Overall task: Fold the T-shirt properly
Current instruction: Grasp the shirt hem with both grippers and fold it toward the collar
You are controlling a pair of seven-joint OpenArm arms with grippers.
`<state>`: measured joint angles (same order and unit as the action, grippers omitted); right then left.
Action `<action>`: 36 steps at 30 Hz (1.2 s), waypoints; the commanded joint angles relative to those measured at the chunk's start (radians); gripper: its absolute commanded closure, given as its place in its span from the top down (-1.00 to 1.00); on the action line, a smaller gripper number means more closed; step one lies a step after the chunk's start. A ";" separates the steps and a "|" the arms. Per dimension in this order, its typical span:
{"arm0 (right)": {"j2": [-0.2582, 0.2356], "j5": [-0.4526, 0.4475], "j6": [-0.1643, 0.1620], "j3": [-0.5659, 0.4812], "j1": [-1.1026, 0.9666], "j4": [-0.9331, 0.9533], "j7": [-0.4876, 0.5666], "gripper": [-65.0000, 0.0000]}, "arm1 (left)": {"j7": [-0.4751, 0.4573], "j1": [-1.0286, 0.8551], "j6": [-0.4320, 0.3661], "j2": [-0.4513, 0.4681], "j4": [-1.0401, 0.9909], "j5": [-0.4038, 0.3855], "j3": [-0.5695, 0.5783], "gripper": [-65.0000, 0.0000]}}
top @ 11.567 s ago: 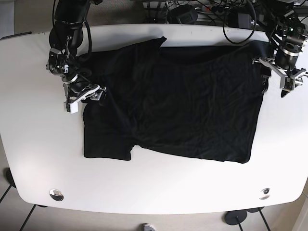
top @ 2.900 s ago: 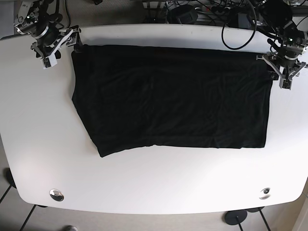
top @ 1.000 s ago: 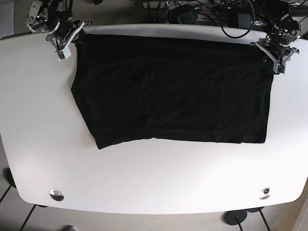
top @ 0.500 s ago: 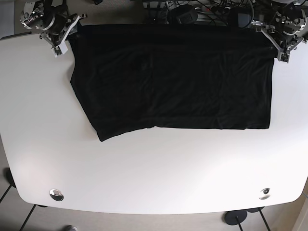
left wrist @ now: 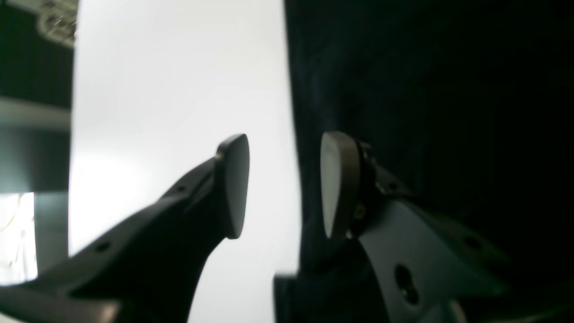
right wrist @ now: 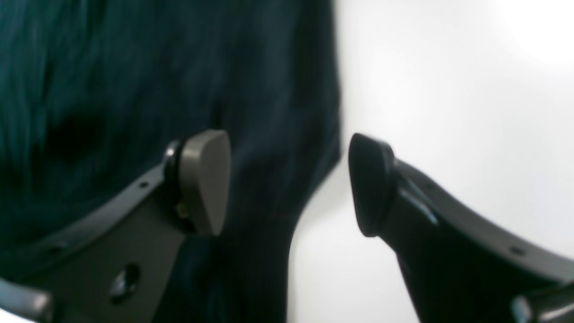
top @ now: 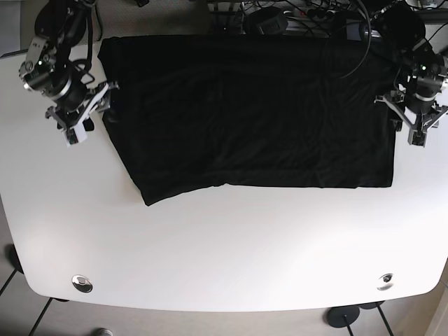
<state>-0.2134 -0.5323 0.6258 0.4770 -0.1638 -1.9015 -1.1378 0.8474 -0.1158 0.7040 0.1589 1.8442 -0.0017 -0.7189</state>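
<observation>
The black T-shirt (top: 252, 112) lies flat in a wide folded shape on the white table (top: 224, 259), its top edge along the far table edge and its lower left side cut at a slant. My left gripper (top: 413, 126) is open and empty at the shirt's right edge. In the left wrist view (left wrist: 284, 184) one finger is over the shirt (left wrist: 426, 112) and the other over bare table (left wrist: 179, 89). My right gripper (top: 78, 120) is open and empty at the shirt's left edge. In the right wrist view (right wrist: 287, 179) it straddles the shirt's edge (right wrist: 134, 67).
Cables and equipment (top: 301, 14) crowd the space behind the far table edge. Two round metal fittings (top: 82, 282) (top: 384, 281) sit near the front corners. White table surface stretches in front of the shirt.
Both grippers have let go of the shirt's top corners and moved toward the front along its side edges. The shirt's top edge lies at the far table edge.
</observation>
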 commanded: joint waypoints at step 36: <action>0.007 0.192 -0.011 -0.387 0.686 1.049 0.443 -0.84 | -0.299 0.515 -0.355 0.184 -0.904 -0.021 0.175 0.49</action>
<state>-0.1967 -0.3214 0.6098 0.0853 0.4915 -0.8349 -0.7105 0.5598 0.3801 0.3481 0.3229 0.9249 -0.0154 -0.5392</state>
